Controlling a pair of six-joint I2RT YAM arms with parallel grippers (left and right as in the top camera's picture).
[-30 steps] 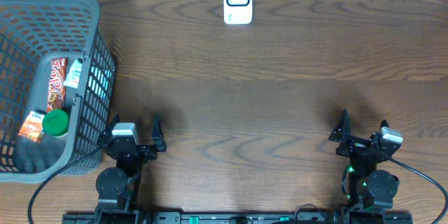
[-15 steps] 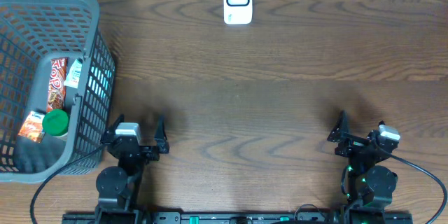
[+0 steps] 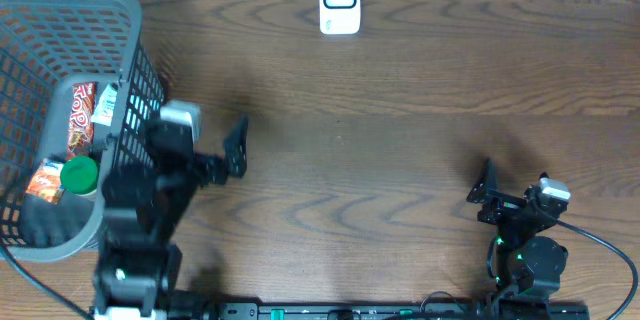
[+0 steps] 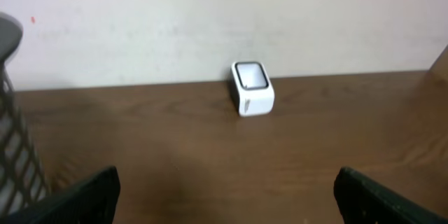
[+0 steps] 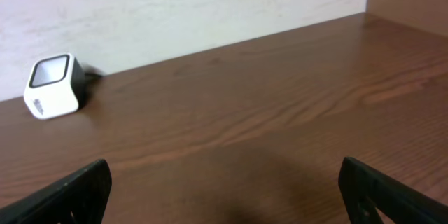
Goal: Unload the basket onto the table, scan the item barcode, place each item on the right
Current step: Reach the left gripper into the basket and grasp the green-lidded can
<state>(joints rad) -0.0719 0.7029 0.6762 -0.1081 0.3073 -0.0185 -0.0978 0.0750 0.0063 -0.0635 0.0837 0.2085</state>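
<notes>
The white barcode scanner stands at the table's far edge, and shows in the left wrist view as the scanner and in the right wrist view as the scanner. The items lie in the grey basket: a red snack pack, a white-green packet, a green-lidded container and an orange packet. My left gripper hovers raised beside the basket's right wall, open and empty. My right gripper rests low at the front right, open and empty.
The basket fills the table's left side, its wall showing at the left edge of the left wrist view. A pale wall runs behind the scanner. Brown wooden tabletop spans the middle.
My left arm has lifted off its rest position and swung forward and up, toward the basket's right wall. The right arm has barely moved. Both grippers stayed open.
</notes>
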